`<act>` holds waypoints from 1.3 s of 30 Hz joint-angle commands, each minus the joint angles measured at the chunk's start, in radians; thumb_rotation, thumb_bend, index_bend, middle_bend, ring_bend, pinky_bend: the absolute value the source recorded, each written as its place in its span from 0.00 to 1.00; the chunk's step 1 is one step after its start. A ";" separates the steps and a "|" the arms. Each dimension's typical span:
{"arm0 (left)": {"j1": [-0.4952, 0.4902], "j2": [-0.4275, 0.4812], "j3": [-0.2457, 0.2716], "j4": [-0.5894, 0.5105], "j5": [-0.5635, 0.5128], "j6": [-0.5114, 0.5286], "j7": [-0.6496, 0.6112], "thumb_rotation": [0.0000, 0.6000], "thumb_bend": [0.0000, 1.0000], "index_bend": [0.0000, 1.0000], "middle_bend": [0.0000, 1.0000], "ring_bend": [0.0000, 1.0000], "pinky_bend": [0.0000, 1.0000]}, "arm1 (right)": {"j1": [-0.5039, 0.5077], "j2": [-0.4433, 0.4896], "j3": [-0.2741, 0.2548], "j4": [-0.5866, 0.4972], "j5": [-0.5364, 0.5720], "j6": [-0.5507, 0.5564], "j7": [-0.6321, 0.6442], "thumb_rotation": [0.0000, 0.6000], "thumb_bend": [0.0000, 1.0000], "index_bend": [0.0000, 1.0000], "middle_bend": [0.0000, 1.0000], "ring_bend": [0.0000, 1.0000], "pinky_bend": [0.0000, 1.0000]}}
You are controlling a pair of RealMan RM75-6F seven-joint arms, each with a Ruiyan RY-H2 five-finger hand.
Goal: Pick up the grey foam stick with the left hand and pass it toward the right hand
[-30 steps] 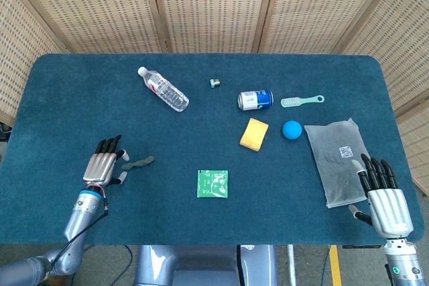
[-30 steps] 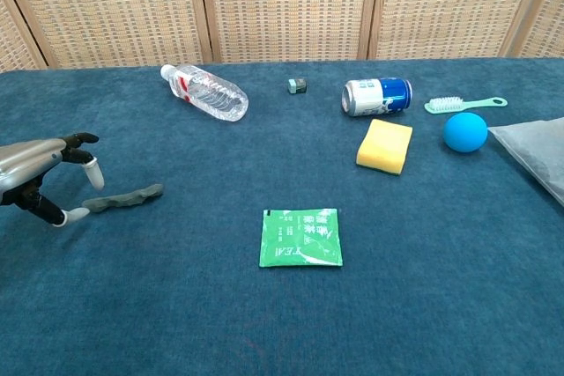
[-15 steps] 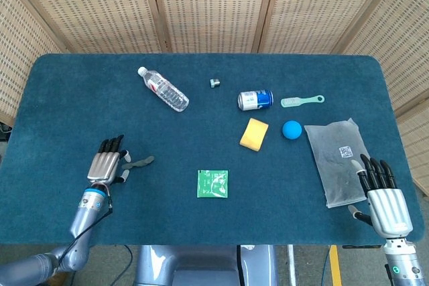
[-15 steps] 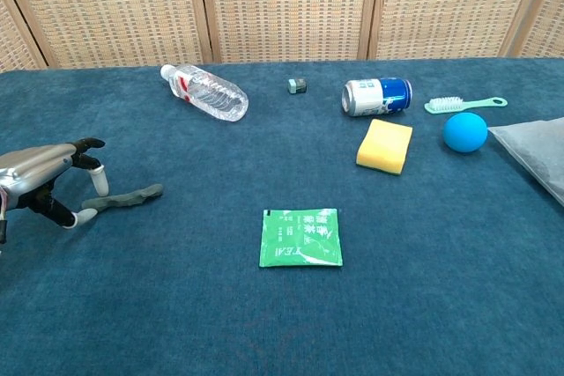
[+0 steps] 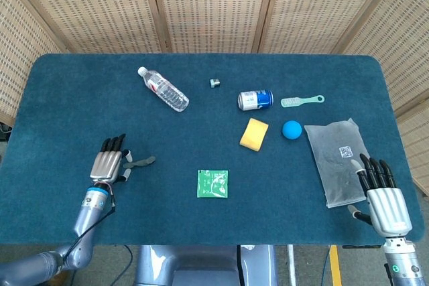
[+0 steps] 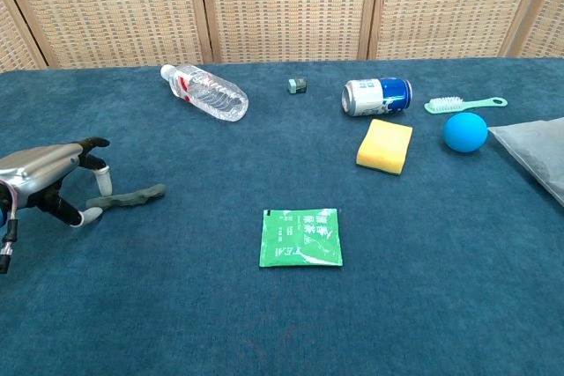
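Note:
The grey foam stick (image 5: 142, 161) lies flat on the blue table cloth at the left front, also seen in the chest view as a bent grey stick (image 6: 129, 196). My left hand (image 5: 109, 164) sits just left of it, palm down. In the chest view the left hand (image 6: 46, 175) hovers low with its white fingertips (image 6: 104, 181) spread on both sides of the stick's near end, not closed on it. My right hand (image 5: 383, 197) hovers above the table's front right with fingers spread and nothing in it; the chest view does not show it.
A green tea packet (image 5: 212, 183) lies in the front middle. Further back are a water bottle (image 5: 163, 89), a small metal piece (image 5: 214, 83), a blue can (image 5: 255, 99), a yellow sponge (image 5: 254, 133), a blue ball (image 5: 291, 129), a green brush (image 5: 301, 101) and a grey bag (image 5: 337, 158).
My left hand has crept slightly to the right, bringing its fingertips around the stick's near end. The stick stays on the table. The right hand has not moved.

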 commanded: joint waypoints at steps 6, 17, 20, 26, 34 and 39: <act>-0.006 -0.008 -0.001 0.004 -0.010 -0.004 0.008 1.00 0.44 0.54 0.00 0.00 0.00 | 0.001 0.001 0.000 0.001 0.002 -0.002 0.002 1.00 0.00 0.00 0.00 0.00 0.00; -0.018 -0.017 -0.007 0.005 -0.038 -0.013 0.032 1.00 0.52 0.60 0.00 0.00 0.00 | 0.000 0.002 -0.001 0.001 0.000 0.002 0.005 1.00 0.00 0.00 0.00 0.00 0.00; -0.020 -0.020 -0.005 0.010 -0.051 -0.019 0.045 1.00 0.52 0.65 0.00 0.00 0.00 | 0.000 0.003 -0.001 0.001 -0.001 0.004 0.004 1.00 0.00 0.00 0.00 0.00 0.00; -0.024 -0.022 -0.009 0.016 -0.061 -0.020 0.043 1.00 0.51 0.73 0.00 0.00 0.00 | -0.001 0.003 -0.001 -0.001 -0.004 0.006 0.001 1.00 0.00 0.00 0.00 0.00 0.00; -0.007 0.010 -0.017 -0.015 -0.011 -0.002 -0.063 1.00 0.51 0.77 0.00 0.00 0.00 | 0.001 0.000 -0.003 -0.001 -0.004 0.003 -0.003 1.00 0.00 0.00 0.00 0.00 0.00; 0.009 0.043 -0.023 -0.044 0.071 -0.013 -0.259 1.00 0.49 0.78 0.00 0.00 0.00 | 0.002 -0.003 -0.005 0.000 -0.009 0.002 -0.004 1.00 0.00 0.00 0.00 0.00 0.00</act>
